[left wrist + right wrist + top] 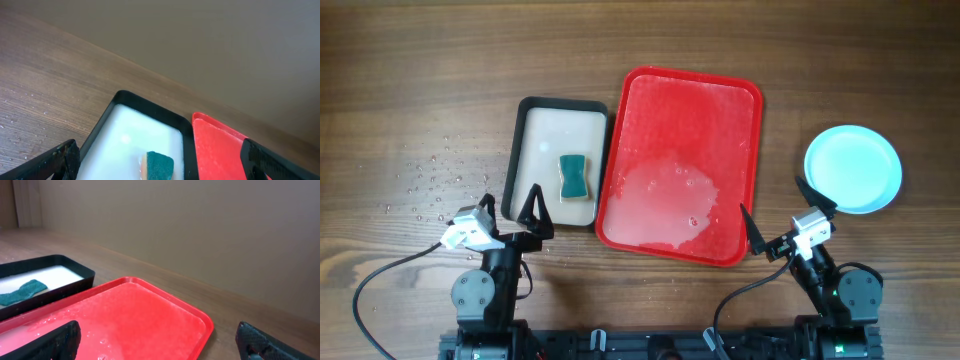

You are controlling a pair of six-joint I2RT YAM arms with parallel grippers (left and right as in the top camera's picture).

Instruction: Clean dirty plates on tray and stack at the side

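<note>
The red tray (720, 100) lies at the table's middle, wet with soapy water and with no plates on it; it also shows in the left wrist view (215, 150) and the right wrist view (140, 315). The plates (853, 168) sit as a pale blue stack on the table to the right of the tray; only the top one shows. My left gripper (510, 212) is open and empty at the near end of the black-rimmed tray. My right gripper (785, 212) is open and empty, between the red tray's near right corner and the plates.
A black-rimmed beige tray (535, 125) of milky water stands left of the red tray and holds a green sponge (574, 176), seen also in the left wrist view (159, 165). Water drops (430, 180) speckle the wood at the left.
</note>
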